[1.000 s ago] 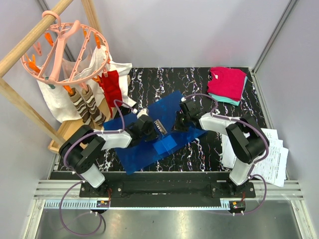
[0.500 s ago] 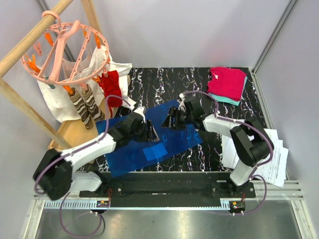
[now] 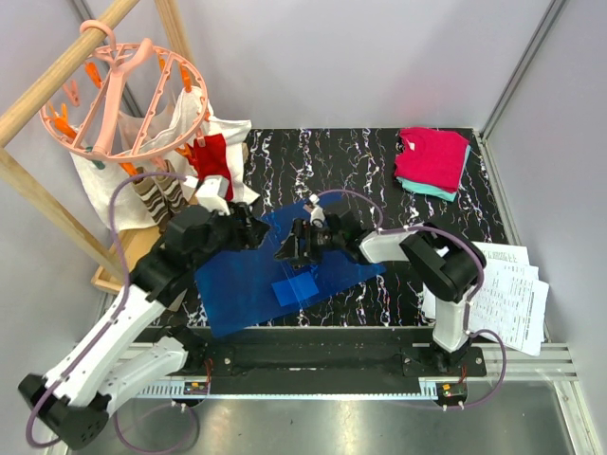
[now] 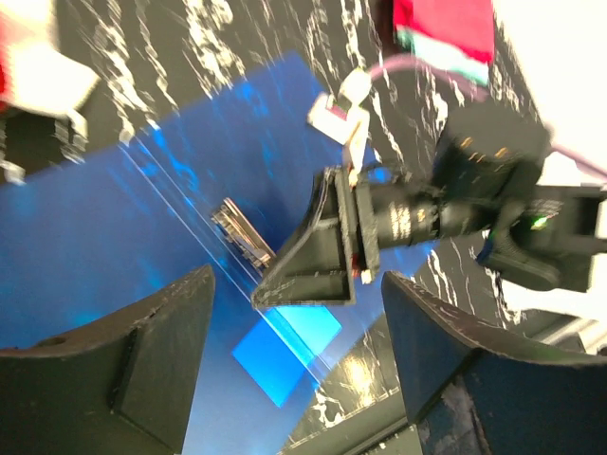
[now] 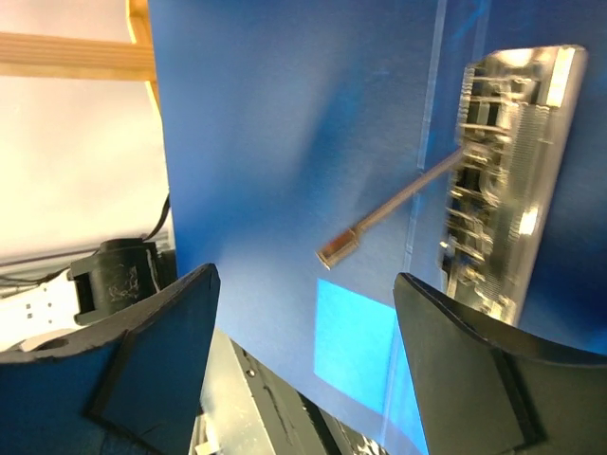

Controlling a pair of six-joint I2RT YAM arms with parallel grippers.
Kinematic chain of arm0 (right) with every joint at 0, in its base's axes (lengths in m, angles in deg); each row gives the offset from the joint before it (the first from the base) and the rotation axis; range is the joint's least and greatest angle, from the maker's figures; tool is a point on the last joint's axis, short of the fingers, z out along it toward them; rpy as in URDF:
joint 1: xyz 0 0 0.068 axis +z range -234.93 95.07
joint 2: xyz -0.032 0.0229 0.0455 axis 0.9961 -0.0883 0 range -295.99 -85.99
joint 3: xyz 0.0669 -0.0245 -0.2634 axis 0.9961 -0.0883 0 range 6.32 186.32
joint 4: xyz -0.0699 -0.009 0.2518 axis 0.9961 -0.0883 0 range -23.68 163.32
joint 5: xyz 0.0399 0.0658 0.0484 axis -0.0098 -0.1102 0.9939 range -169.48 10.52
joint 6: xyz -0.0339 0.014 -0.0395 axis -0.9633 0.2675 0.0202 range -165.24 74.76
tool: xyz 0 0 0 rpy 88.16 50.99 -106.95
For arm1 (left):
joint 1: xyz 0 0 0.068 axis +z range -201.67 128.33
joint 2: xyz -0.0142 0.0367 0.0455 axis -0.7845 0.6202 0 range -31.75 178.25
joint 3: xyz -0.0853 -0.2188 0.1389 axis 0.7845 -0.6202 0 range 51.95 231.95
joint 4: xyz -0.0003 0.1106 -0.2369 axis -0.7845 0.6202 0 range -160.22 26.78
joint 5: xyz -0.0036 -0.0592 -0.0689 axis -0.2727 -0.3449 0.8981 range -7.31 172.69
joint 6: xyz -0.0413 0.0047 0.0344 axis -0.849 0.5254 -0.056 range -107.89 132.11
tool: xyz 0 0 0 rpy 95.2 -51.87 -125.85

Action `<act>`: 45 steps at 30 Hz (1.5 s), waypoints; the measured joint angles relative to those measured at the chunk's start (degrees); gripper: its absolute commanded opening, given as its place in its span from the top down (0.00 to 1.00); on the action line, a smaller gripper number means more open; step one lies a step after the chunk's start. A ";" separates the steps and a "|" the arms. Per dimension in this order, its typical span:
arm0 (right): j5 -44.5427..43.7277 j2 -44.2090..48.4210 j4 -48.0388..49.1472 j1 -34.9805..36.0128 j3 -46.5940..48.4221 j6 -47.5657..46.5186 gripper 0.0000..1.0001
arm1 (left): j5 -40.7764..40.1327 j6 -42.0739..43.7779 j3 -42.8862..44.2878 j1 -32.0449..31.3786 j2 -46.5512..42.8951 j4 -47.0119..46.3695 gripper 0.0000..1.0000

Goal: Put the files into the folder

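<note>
Arms over folder [image 3: 237, 294]: your left gripper [image 4: 296, 284] hangs raised, your right gripper [image 5: 305, 280] reaches low, both spread wide and empty. Files [image 3: 512, 299] show best from above.

Spread pincer [image 5: 303, 284] over blue folder [image 5: 285, 142], shiny clip [image 5: 503, 190] right

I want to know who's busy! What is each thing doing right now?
folder: lying flat and open, no paper inside
files: stacked off to the right, outside the folder
left gripper: jaws open, empty, above the folder
right gripper: jaws open, empty, low over the folder
folded clothes: piled at the far right corner
</note>
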 measured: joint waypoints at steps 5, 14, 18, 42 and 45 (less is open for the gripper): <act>0.46 -2.71 1.07 0.87 3.37 1.22 0.16 | -3.52 1.40 0.79 0.55 -5.31 2.19 0.24; -1.86 -8.28 -6.29 0.87 18.29 -4.70 0.13 | -3.13 1.31 -0.07 0.59 -4.68 2.12 0.19; -3.54 -11.08 -11.26 0.87 24.33 -9.03 0.12 | -2.10 0.83 -1.38 0.59 -4.68 2.10 0.18; -25.20 10.08 -41.66 -8.83 19.89 -17.44 0.03 | 1.05 -11.28 -6.38 0.63 16.04 -1.70 0.24; -28.98 16.09 -44.63 -12.02 14.08 -16.81 0.03 | 2.16 -12.74 -8.79 0.63 20.39 -4.39 0.18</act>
